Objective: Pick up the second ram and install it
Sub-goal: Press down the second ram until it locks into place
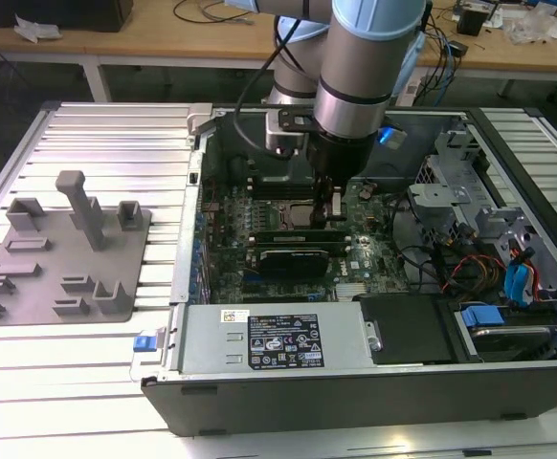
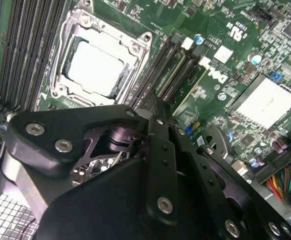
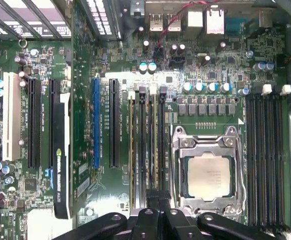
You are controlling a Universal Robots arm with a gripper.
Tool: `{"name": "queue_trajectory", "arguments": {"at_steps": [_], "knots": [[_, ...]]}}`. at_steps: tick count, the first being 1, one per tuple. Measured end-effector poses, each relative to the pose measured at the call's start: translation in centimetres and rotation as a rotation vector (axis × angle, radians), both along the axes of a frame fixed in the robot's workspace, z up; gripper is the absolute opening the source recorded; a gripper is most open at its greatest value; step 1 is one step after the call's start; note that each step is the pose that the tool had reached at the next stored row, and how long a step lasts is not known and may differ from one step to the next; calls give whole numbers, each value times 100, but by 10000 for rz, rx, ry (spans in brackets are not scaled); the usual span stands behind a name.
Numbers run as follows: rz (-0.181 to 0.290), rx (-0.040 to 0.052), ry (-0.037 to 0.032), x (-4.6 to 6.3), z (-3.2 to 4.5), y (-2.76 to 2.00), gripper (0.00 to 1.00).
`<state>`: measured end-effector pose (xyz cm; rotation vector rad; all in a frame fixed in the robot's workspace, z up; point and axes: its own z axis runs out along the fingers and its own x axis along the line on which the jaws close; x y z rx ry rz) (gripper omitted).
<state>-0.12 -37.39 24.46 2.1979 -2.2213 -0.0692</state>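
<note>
My gripper [image 1: 329, 212] reaches down into the open computer case [image 1: 188, 287], just at the exterior view's right of the processor socket [image 1: 296, 216]. In the first wrist view its fingers [image 3: 158, 199] are closed together over the near end of the second ram [image 3: 155, 145]. This thin stick is seen edge-on, standing in one of the long memory slots beside the socket [image 3: 209, 175]. In the second wrist view the gripper [image 2: 154, 107] lines up with those same slots [image 2: 171, 65] next to the socket [image 2: 93, 67].
Another green stick [image 2: 191, 84] stands in the slot farthest from the socket. A black expansion card [image 1: 293, 253] lies just in front of the gripper. The power supply [image 1: 269, 339], drive bays and cables [image 1: 508, 263] crowd the case. A grey fixture tray [image 1: 68, 249] sits at the exterior view's left.
</note>
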Motion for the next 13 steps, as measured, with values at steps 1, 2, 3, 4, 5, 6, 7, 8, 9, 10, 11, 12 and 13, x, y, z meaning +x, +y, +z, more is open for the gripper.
{"name": "queue_trajectory", "arguments": {"at_steps": [1, 2, 3, 4, 5, 6, 7, 8, 9, 10, 11, 12, 13], "knots": [[1, 0, 0, 20, 0, 0, 8], [0, -1, 0, 33, 0, 0, 8], [0, -1, 1, 57, 0, 0, 8], [1, -1, 0, 78, 0, 0, 8], [0, -1, 0, 94, 1, 0, 8], [1, -1, 0, 112, 0, 0, 8], [0, -1, 0, 130, 0, 0, 8], [0, -1, 1, 172, 0, 0, 8], [1, -1, 1, 235, 0, 0, 8], [0, -1, 0, 274, 0, 0, 8], [0, 0, 0, 278, 0, 0, 8], [0, 1, 0, 279, -7, -1, 8], [1, -1, 0, 288, -26, 0, 8]]}}
